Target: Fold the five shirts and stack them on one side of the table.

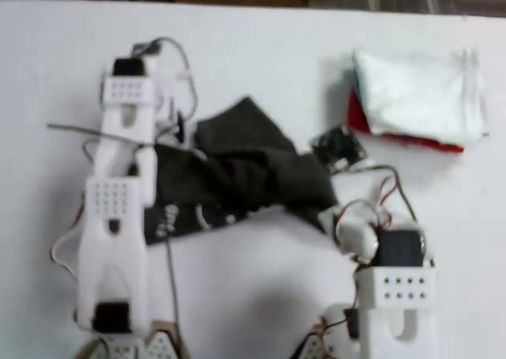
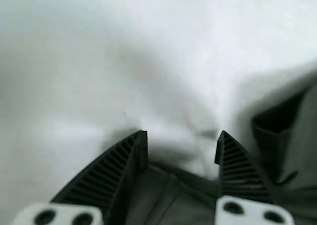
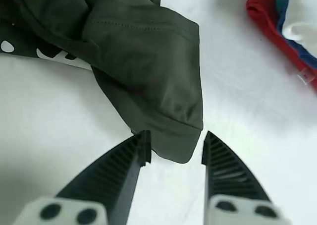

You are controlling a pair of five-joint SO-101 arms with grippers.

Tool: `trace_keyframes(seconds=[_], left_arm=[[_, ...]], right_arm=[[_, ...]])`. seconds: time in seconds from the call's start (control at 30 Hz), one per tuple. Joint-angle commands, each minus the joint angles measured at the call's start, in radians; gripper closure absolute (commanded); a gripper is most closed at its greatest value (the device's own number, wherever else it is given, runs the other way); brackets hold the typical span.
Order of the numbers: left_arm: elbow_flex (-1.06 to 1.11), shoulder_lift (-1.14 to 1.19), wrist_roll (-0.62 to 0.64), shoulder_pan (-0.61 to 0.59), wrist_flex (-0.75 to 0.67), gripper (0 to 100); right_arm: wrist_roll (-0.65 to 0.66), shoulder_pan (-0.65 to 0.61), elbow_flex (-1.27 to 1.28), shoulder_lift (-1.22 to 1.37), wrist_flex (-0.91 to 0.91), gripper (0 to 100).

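I'm seeing the right gripper [image 3: 173,141] sitting spread around the dark shirt [image 3: 143,61] sleeve hem; the left gripper [image 2: 181,143] is also spread, cloth beneath it.

Worktop [image 1: 261,296]: white. Unfolded shirt [image 1: 245,169]: dark olive green, with white print on its near-left part. Folded stack [image 1: 415,98], far right: white top layer, teal and blue layers beneath, red at the bottom.

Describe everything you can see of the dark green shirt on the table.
The dark olive-green fabric shirt lies crumpled and unfolded on the white table, white print showing on one part. A stitched hem corner sits inside the open right end effector; the open left end effector is over its opposite edge.
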Motion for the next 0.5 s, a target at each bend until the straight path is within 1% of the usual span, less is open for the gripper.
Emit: trace_keyframes(seconds=[0.0,0.13,0.23,0.3,0.47], left_arm=[[0.039,-0.118,0.005,-0.011,0.021,76],[0.309,-0.238,0.000,0.003,0.018,76],[0.504,-0.261,-0.003,0.012,0.015,76],[0.552,-0.262,-0.003,0.008,0.015,76],[0.567,-0.264,-0.002,-0.026,0.020,76]], right_arm=[[0.006,0.008,-0.006,-0.019,-0.016,82.9],[0.006,0.010,-0.006,-0.019,-0.035,82.9],[0.006,0.010,-0.006,-0.019,-0.053,82.9],[0.006,0.010,-0.006,-0.019,-0.067,82.9],[0.006,0.008,-0.005,-0.019,-0.074,82.9]])
